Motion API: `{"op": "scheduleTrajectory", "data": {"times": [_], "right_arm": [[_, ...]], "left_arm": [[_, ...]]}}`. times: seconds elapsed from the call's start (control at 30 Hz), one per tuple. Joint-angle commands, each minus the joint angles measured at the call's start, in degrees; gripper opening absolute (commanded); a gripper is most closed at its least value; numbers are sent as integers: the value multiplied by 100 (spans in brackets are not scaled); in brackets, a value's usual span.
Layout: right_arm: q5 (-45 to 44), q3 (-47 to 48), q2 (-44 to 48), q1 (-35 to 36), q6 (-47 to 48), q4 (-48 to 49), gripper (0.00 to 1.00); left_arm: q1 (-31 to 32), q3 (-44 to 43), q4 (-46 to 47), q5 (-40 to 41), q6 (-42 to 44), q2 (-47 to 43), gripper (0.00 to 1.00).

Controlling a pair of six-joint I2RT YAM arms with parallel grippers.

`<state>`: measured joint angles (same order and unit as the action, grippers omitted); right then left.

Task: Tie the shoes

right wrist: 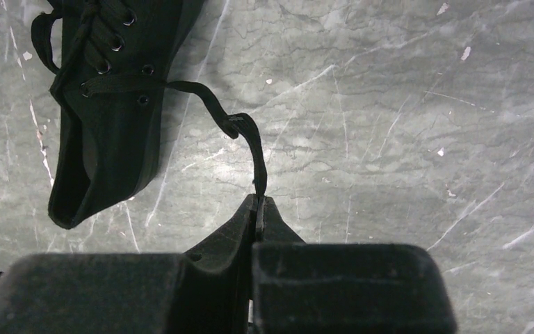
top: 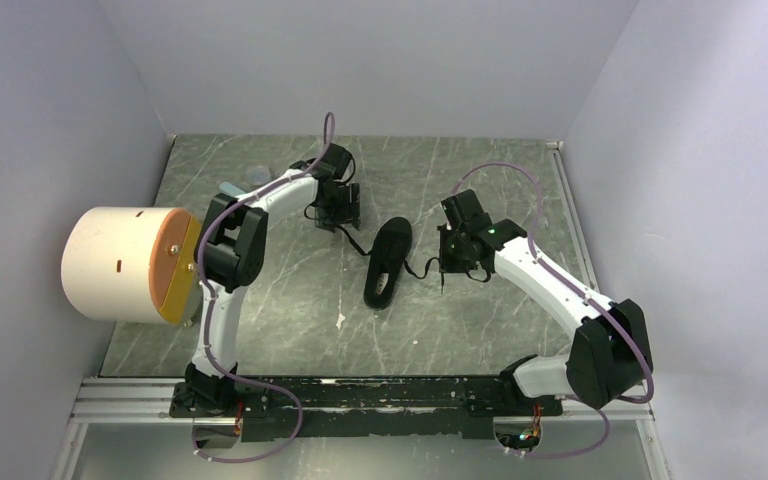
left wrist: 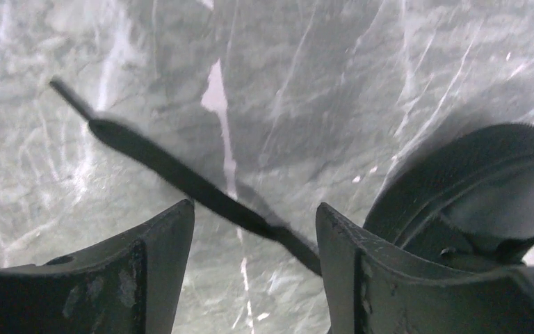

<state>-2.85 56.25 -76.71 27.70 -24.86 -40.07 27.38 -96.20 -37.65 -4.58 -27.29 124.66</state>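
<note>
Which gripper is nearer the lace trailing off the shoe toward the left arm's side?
Left. The left gripper is open, and that lace passes between its fingers. The right gripper sits on the far side of the shoe, shut on the other lace.

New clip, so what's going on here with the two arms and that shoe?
Both arms are working on a black shoe that lies in the middle of the table. The right gripper is shut on the end of one lace, which leads back to the eyelets. The left gripper is open on the shoe's other side, with the second lace running across the gap between its fingers, not pinched. No bow shows yet.
</note>
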Motion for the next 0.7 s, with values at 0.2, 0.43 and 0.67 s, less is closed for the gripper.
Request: {"op": "scheduleTrajectory", "data": {"times": [0.2, 0.43, 0.67], "right_arm": [[-276, 132, 112, -80, 12, 52, 0], [-279, 33, 525, -225, -127, -23, 0], [-125, 144, 855, -324, 43, -123, 0]], "left_arm": [[295, -547, -578, 852, -118, 576, 44], [100, 150, -148, 473, 283, -192, 5], [17, 1224, 225, -357, 494, -1498, 5]]}}
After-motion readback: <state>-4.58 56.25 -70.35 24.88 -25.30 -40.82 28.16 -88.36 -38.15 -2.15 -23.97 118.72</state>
